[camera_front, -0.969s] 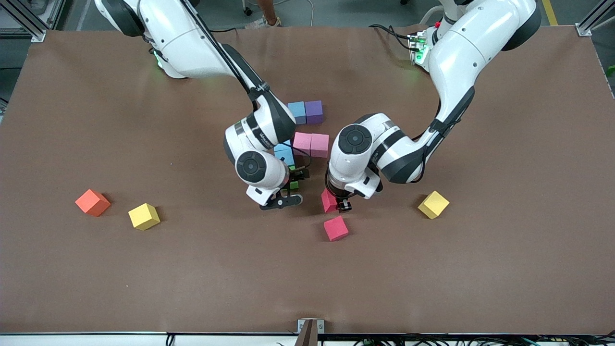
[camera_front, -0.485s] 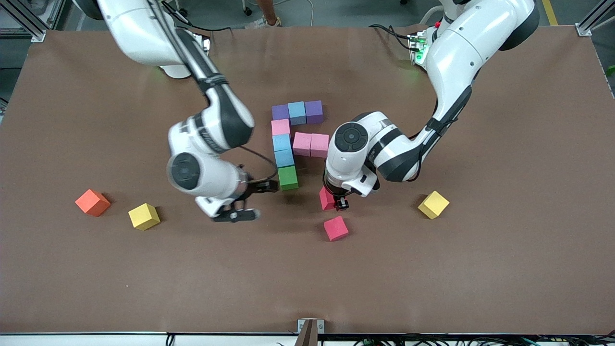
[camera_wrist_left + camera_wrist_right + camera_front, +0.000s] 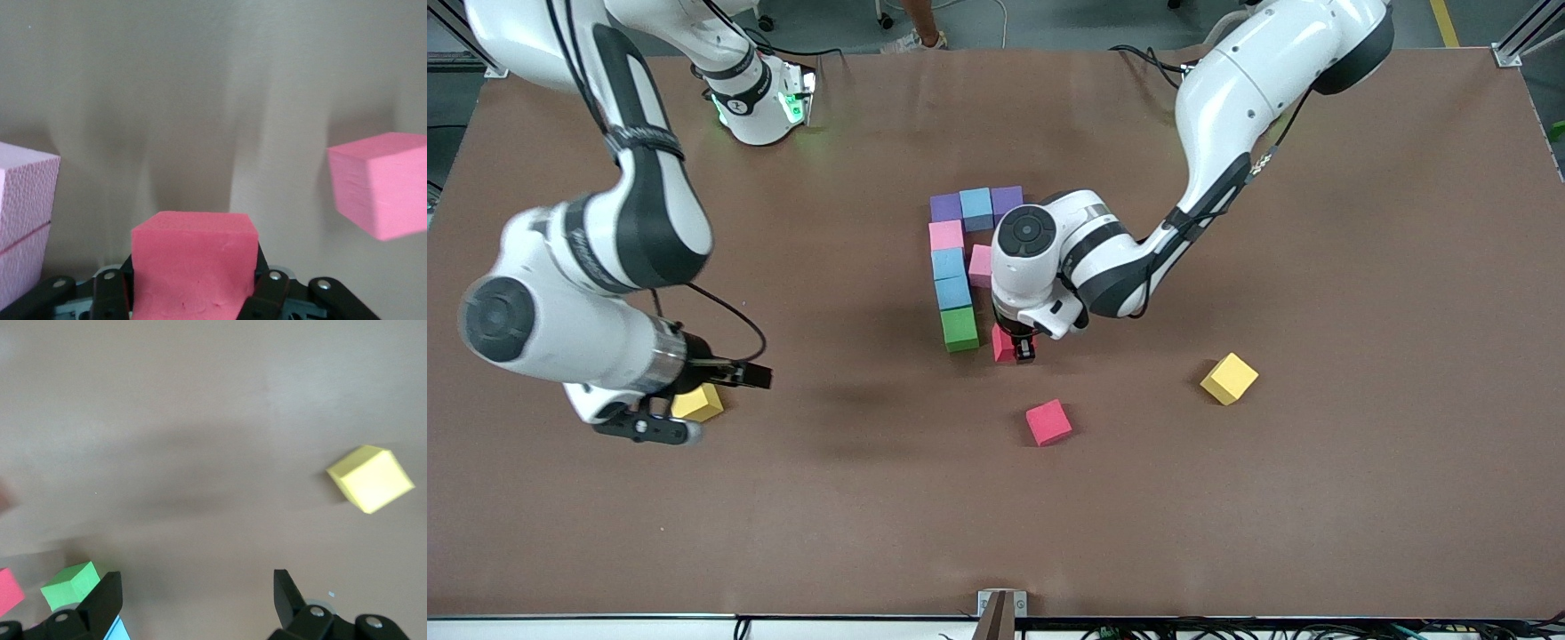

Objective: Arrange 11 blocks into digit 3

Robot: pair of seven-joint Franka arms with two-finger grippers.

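Note:
The digit 3 stands partly built at mid-table. A purple (image 3: 945,207), a light blue (image 3: 976,204) and a purple block (image 3: 1007,201) form one bar. A pink (image 3: 946,235), two light blue (image 3: 950,277) and a green block (image 3: 959,329) run toward the front camera. My left gripper (image 3: 1018,351) (image 3: 193,270) is shut on a red block (image 3: 1002,343) (image 3: 193,253), low beside the green block. My right gripper (image 3: 694,402) (image 3: 195,583) hangs open and empty over a yellow block (image 3: 706,407).
A loose red block (image 3: 1048,421) (image 3: 380,190) lies nearer the front camera than the held one. A second yellow block (image 3: 1230,378) sits toward the left arm's end. The left arm covers most of a pink block (image 3: 981,265) in the middle bar.
The right arm swung away from the green block to its own end of the table, now over a yellow block. The left gripper carried the red block toward the green block.

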